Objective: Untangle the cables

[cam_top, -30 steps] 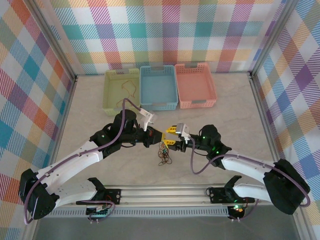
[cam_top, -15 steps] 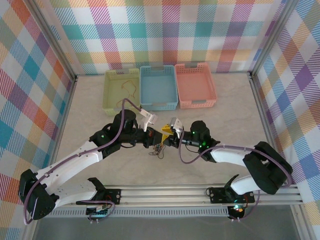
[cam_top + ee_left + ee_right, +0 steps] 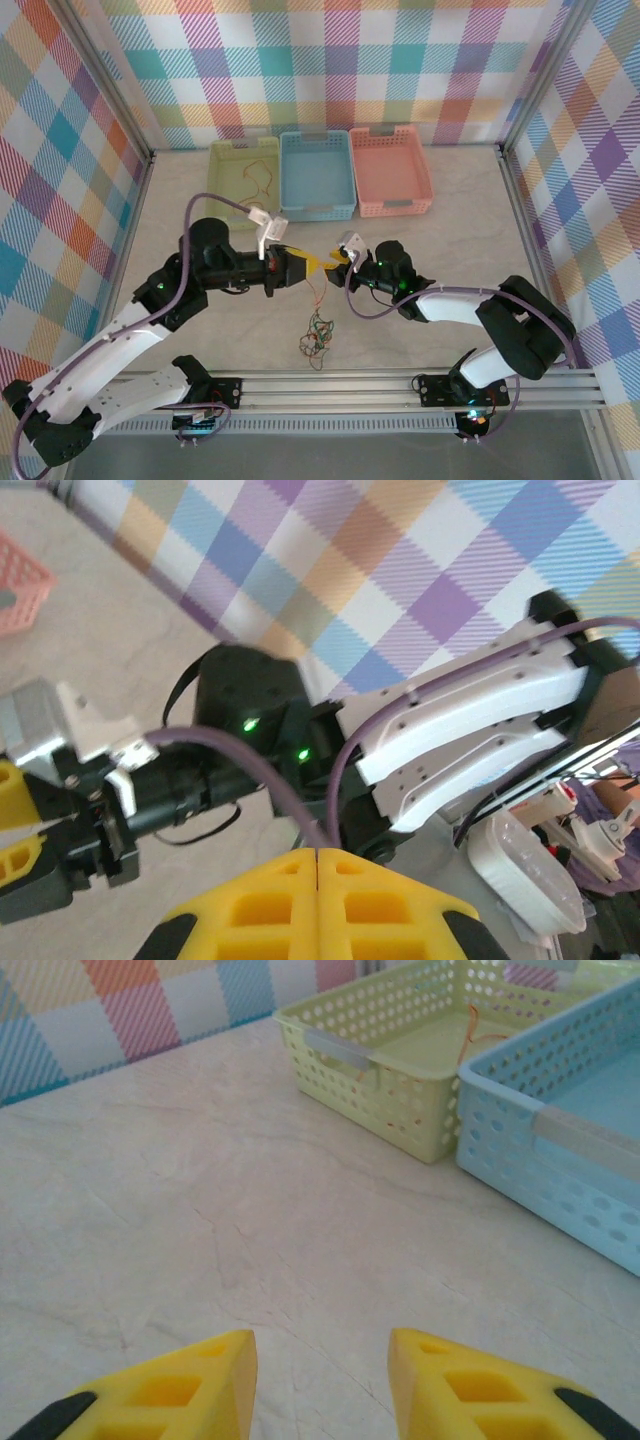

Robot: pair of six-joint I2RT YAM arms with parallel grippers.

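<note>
The cables (image 3: 315, 338) are a small tangle of orange-red, green and black wires in the top view, just in front of the two grippers. A thin strand (image 3: 311, 295) runs up from it to my left gripper (image 3: 312, 264). That gripper's yellow jaws are pressed together in the left wrist view (image 3: 318, 852), where the wire itself is too fine to see. My right gripper (image 3: 338, 268) faces it tip to tip and stands open (image 3: 320, 1345) over bare table, with nothing between its fingers. One more orange cable (image 3: 262, 178) lies in the green basket (image 3: 222, 190).
Three baskets stand in a row at the back: green (image 3: 380, 1080), blue (image 3: 317, 205) and pink (image 3: 392, 205). The right arm's wrist (image 3: 240, 710) and purple cable (image 3: 250, 770) sit close in front of the left gripper. Checked walls enclose the table.
My left arm has drawn back to the left and risen, and the tangle now trails below it, nearer the front edge. The right arm came down and its jaws narrowed a little.
</note>
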